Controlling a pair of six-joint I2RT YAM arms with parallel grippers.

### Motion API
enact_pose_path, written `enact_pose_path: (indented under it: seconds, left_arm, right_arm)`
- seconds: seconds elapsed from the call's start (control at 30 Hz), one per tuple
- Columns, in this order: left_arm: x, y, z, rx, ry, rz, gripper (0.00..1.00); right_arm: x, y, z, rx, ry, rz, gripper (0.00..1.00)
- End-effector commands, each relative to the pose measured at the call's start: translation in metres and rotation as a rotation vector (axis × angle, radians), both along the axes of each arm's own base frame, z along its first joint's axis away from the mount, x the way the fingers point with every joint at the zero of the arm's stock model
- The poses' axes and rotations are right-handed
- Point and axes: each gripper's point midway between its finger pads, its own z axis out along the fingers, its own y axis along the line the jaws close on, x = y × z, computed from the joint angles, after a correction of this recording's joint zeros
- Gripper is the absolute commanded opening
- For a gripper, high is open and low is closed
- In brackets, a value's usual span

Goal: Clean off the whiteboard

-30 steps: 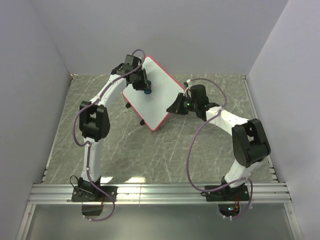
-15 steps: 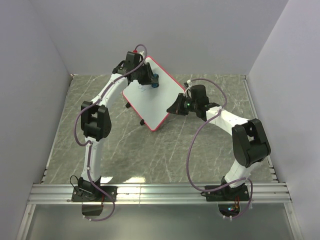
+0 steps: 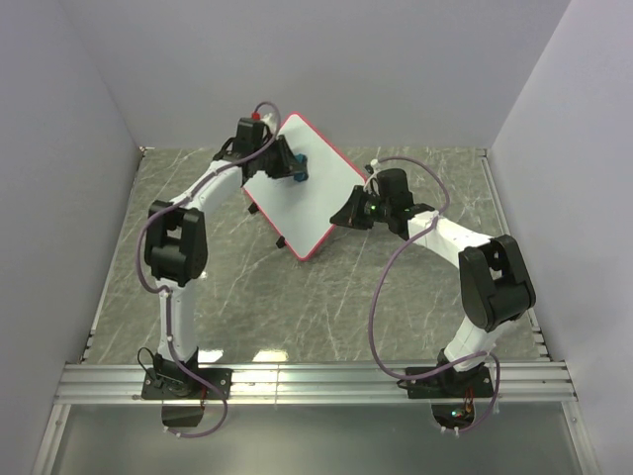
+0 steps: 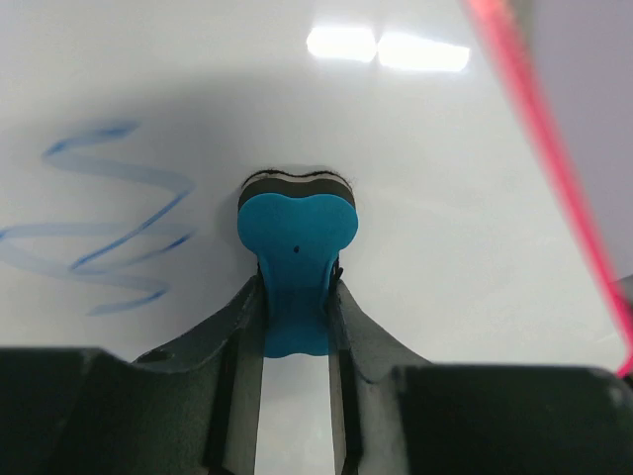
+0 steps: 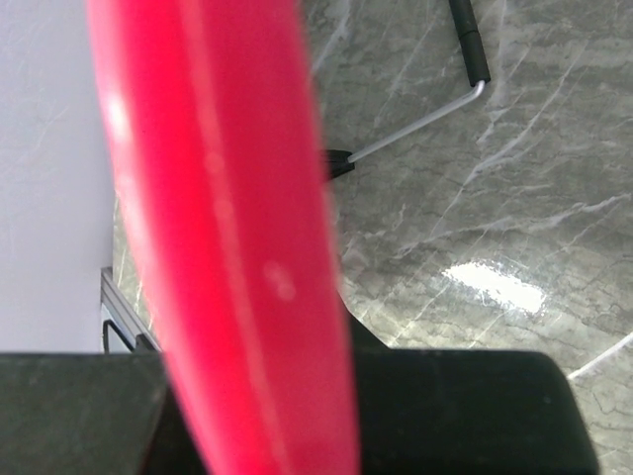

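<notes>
Currently one whiteboard (image 3: 309,201), one eraser (image 4: 296,259); left end effector (image 4: 295,293) grips eraser, right end effector (image 3: 347,212) grips whiteboard.

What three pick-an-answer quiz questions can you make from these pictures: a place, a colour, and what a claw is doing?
1. In the left wrist view, where are the blue scribbles from the small blue bone-shaped eraser?
A. to its left
B. to its right
C. under it

2. What colour is the thin rim of the small rectangular white board?
A. green
B. pink-red
C. yellow

3. What is the left gripper doing?
A. hanging open
B. holding a pen
C. shut on the eraser

Answers: 1 A, the scribbles lie left of it; 2 B, the rim shows pink-red; 3 C, both fingers squeeze the eraser.
</notes>
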Motion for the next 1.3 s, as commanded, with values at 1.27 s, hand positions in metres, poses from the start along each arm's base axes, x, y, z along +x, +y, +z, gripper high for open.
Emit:
enact_pose_path:
  seconds: [1.27]
  left_arm:
    - [-0.004, 0.039, -0.088, 0.066, 0.244, 0.001, 0.0]
  right_arm:
    - [-0.101, -0.009, -0.068, -0.192, 0.206, 0.317, 0.0]
